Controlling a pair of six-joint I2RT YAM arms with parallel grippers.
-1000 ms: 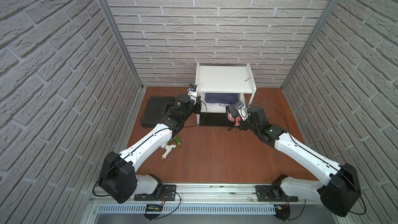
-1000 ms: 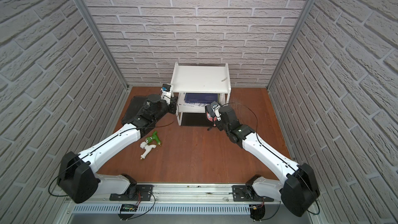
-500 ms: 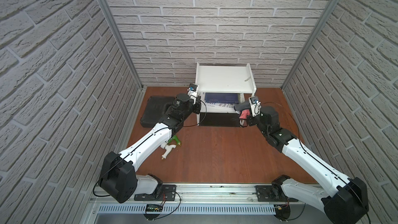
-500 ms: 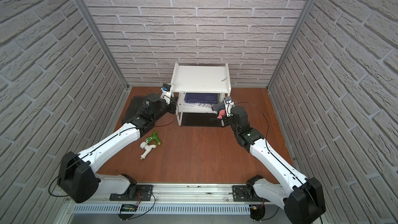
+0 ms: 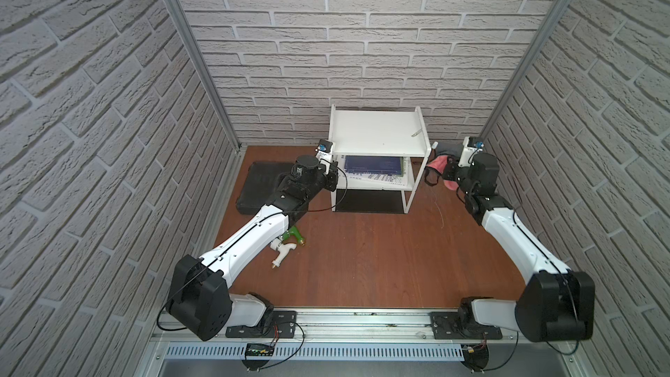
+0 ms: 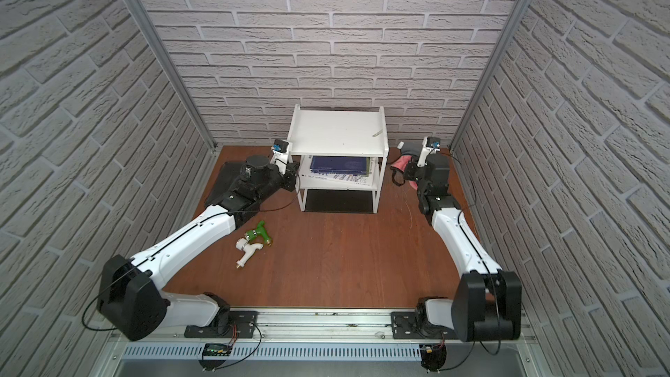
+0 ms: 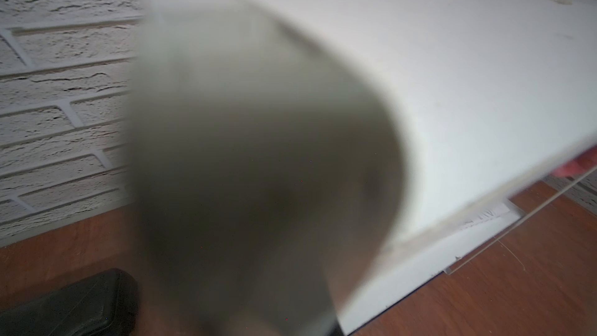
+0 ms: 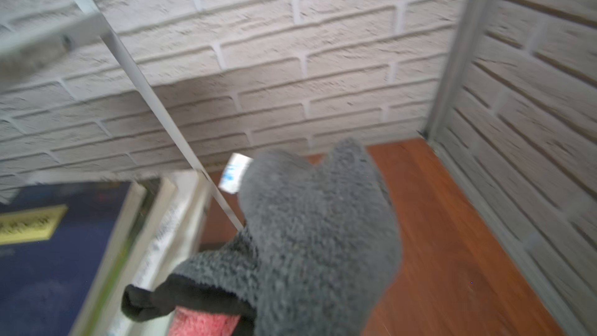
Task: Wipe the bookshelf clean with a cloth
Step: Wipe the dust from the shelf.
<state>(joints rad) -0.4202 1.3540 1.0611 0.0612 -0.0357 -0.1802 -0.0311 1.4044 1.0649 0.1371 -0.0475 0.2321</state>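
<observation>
The cloth [image 8: 323, 237] is bunched in the clenched right fingers [image 5: 450, 172], just right of the bookshelf [image 5: 377, 132]. The bookshelf stands at the far middle of the bench [image 5: 362, 248], against the wall. Its long axis runs left to right and its open front faces near. The left fingers [image 5: 331, 176] are shut by its left front post (gripping it or not, I cannot tell). The cloth's dangling loop could snag the thin frame, and a sideways push might slide the bookshelf.
</observation>
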